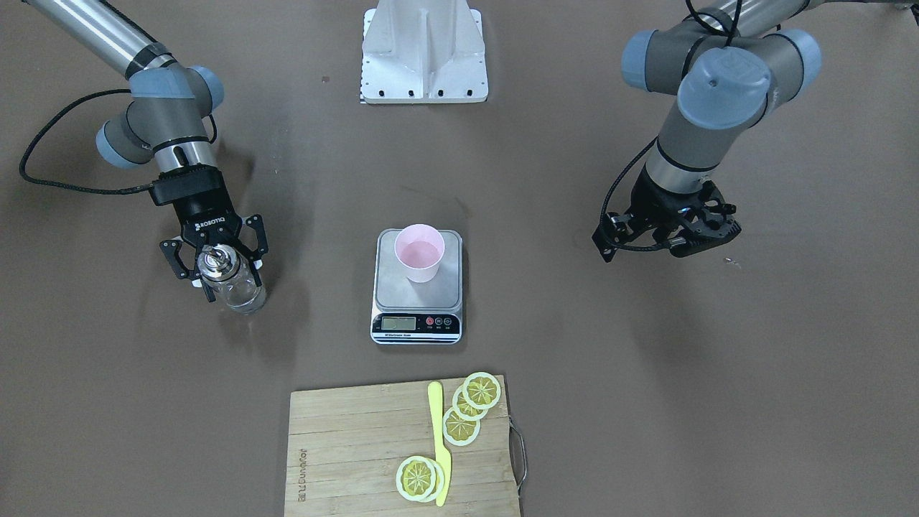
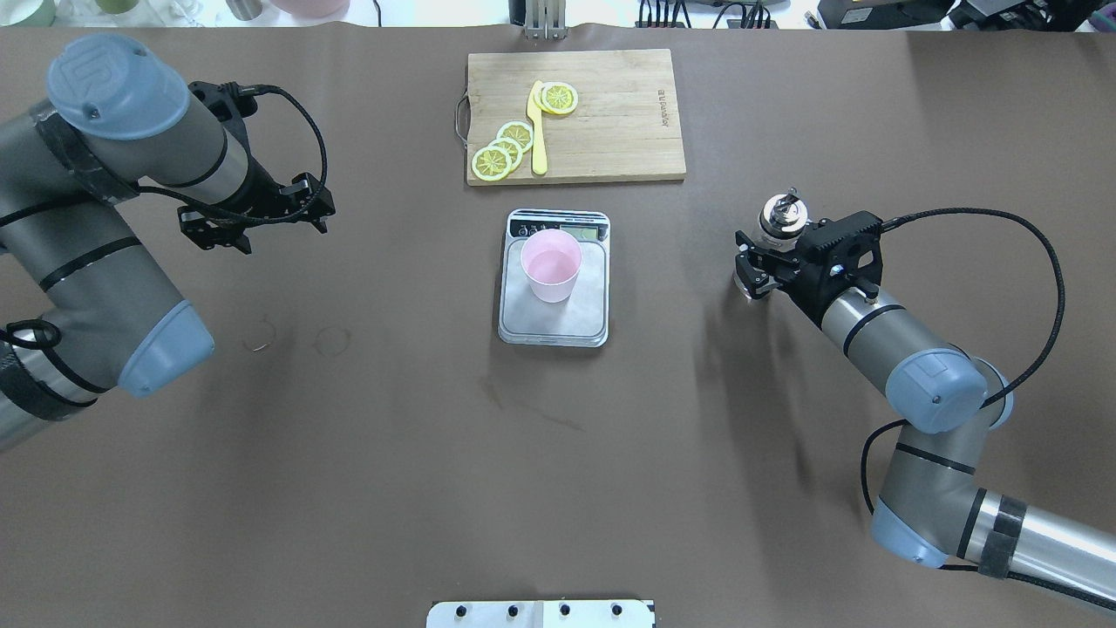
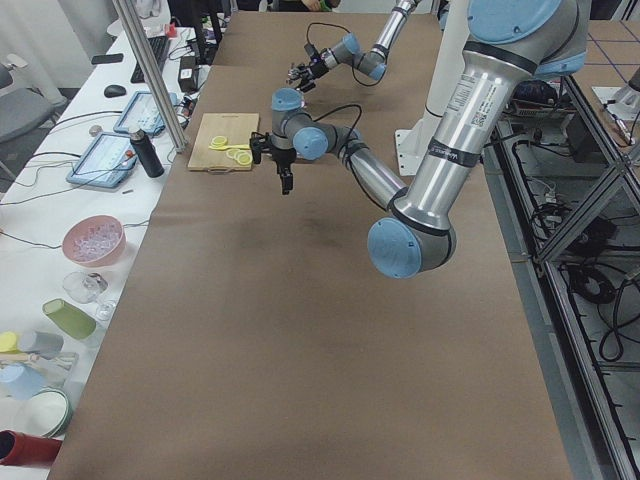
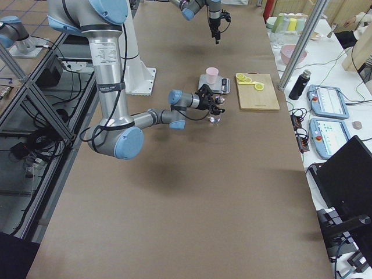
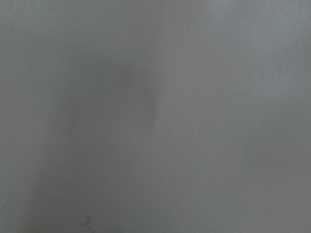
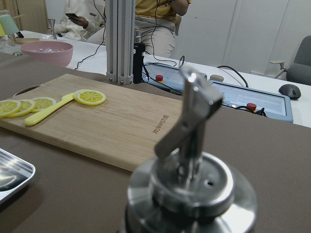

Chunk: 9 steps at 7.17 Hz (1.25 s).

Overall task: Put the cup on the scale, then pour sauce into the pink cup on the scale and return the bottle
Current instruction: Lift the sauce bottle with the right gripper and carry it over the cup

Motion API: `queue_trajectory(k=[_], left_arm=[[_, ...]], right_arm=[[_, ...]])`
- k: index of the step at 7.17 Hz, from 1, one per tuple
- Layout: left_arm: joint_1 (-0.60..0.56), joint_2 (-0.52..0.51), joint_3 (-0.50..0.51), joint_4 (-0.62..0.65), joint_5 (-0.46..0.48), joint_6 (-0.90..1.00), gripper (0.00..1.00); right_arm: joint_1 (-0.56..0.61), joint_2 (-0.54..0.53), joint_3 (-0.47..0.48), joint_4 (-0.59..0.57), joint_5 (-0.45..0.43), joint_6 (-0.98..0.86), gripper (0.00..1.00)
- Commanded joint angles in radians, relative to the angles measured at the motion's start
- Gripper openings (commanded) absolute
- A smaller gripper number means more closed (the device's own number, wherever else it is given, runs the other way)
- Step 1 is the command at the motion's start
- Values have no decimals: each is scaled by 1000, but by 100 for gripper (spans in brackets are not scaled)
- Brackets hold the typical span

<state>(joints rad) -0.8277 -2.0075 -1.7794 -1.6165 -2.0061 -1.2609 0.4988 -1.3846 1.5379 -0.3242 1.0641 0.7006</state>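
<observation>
Bottle (image 1: 240, 291) inside right claw (image 1: 226, 273), grip unclear; left claw (image 1: 671, 237) spread, empty

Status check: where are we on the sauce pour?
Done: cup stands on the scale. In hand: right pincer straddles the upright bottle on the table; grip unclear. The cup's inside does not show whether anything was poured. Left pincer hangs empty. Left: possibly pour and return.

The left wrist view is wholly blurred. The right wrist view's lower edge cuts off most of the bottle (image 6: 192, 196). Whether the right gripper (image 1: 228, 278) touches it is indeterminate.
</observation>
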Motion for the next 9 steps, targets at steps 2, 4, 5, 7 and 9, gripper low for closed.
queue_trajectory(k=[2,4,5,7,9], left_arm=[[-1,0,3,-2,0,0,98],[-8,0,9,-3,0,0,98],[-14,0,9,-5,-2,0,98],[-43,1,9,0,-8,67,98],[-77,22,23,0,-10,136,98]], right_arm=[[29,10,67,-76,30,-53,0],[38,48,160,-268,19,-197,0],[37,114,178,-373,-7,-225,0],[3,177,249,-600,-64,-312,0],[-64,191,281,-720,-172,-427,0]])
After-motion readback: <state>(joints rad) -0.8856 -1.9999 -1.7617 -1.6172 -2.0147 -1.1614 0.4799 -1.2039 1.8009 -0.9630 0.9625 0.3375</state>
